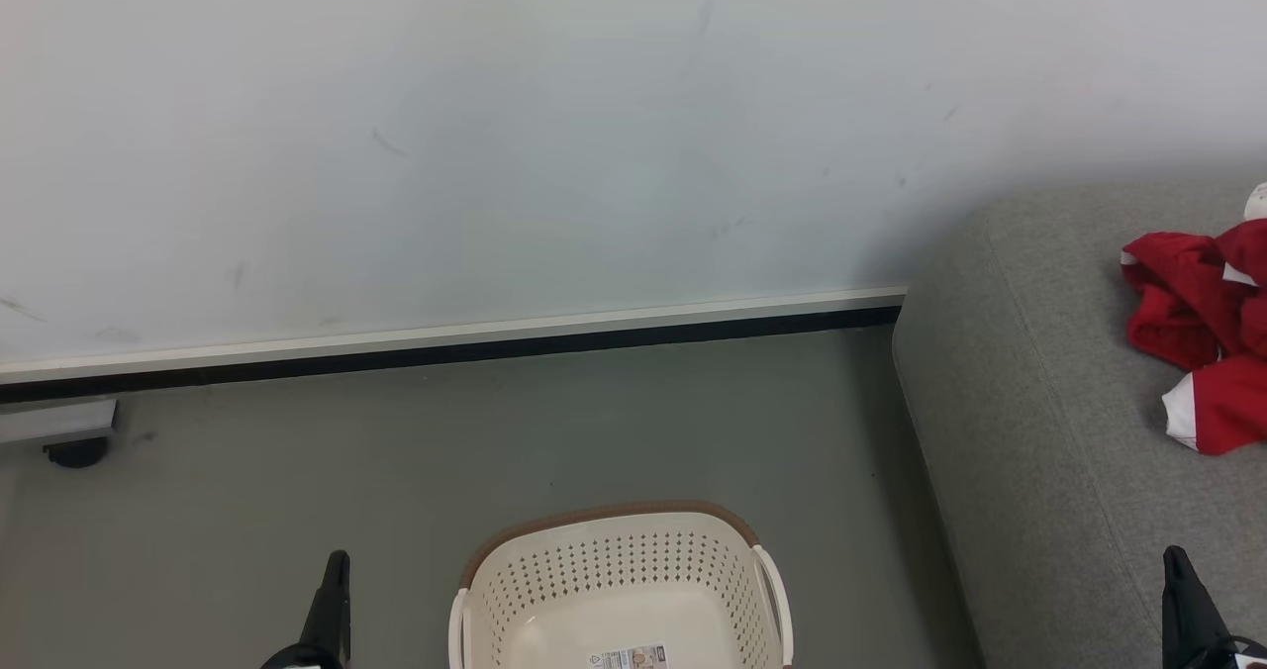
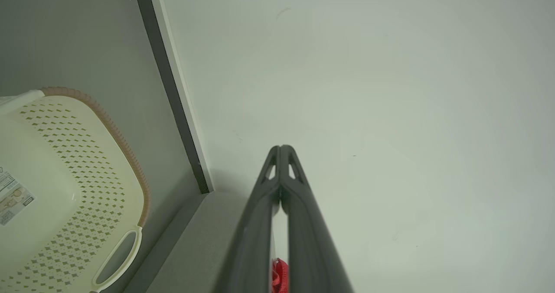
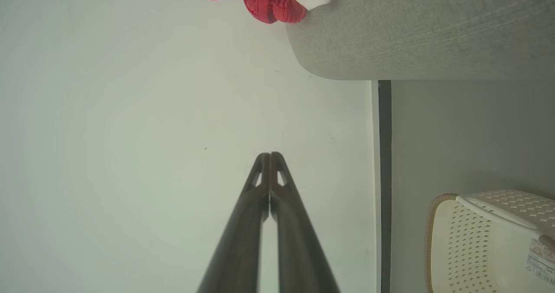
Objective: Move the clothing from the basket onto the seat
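Left claw [image 1: 340,562] and right claw [image 1: 1176,556] are both pressed shut, holding nothing (likely parked, the work done). Between them the basket [image 1: 614,560] sits bare; beyond the right claw, the clothing [image 1: 1193,323] lies heaped on the seat [image 1: 1039,402].

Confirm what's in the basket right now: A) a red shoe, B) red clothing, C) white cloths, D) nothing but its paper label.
D: the basket shows bare cream plastic inside with just the label, while the red clothing lies on the grey seat.
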